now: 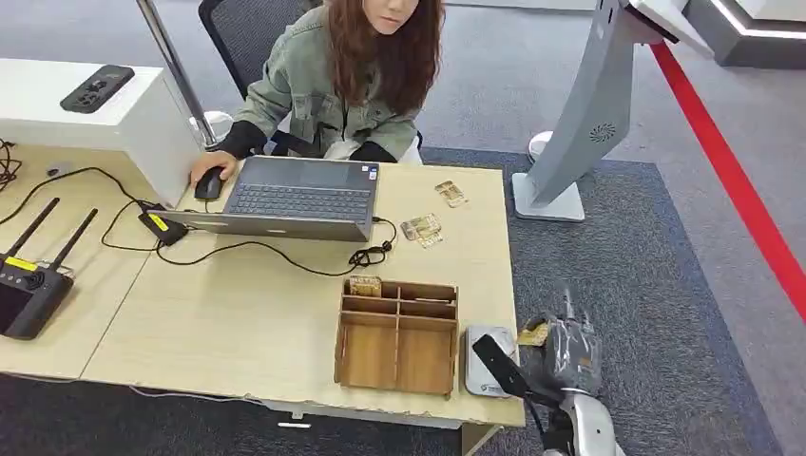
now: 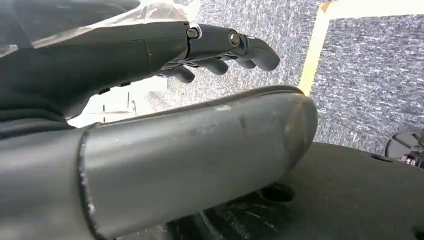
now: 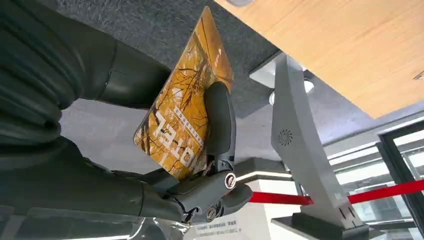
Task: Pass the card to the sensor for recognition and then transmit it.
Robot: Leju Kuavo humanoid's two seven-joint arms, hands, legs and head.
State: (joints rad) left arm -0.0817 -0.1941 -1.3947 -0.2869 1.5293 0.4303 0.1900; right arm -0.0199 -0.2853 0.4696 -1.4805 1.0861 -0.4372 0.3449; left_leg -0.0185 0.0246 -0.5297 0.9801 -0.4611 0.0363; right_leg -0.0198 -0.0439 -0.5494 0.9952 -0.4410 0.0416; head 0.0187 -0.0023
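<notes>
An orange patterned card (image 3: 185,115) is pinched in my right hand (image 3: 210,190), a dark finger (image 3: 220,120) lying across its face. From the head view, the right hand (image 1: 567,353) hovers off the table's front right corner, and the card (image 1: 532,332) pokes out toward the small grey sensor pad (image 1: 475,377) beside it. The card is close to the sensor's right edge; whether they touch I cannot tell. My left hand (image 2: 150,50) hangs over grey carpet, fingers (image 2: 240,45) stretched out and holding nothing.
A wooden divided tray (image 1: 397,337) left of the sensor has cards (image 1: 364,285) in a back compartment. Loose cards (image 1: 422,229) lie behind it. A person works a laptop (image 1: 299,195) across the table (image 1: 238,313). A white kiosk stand (image 1: 589,123) rises at right.
</notes>
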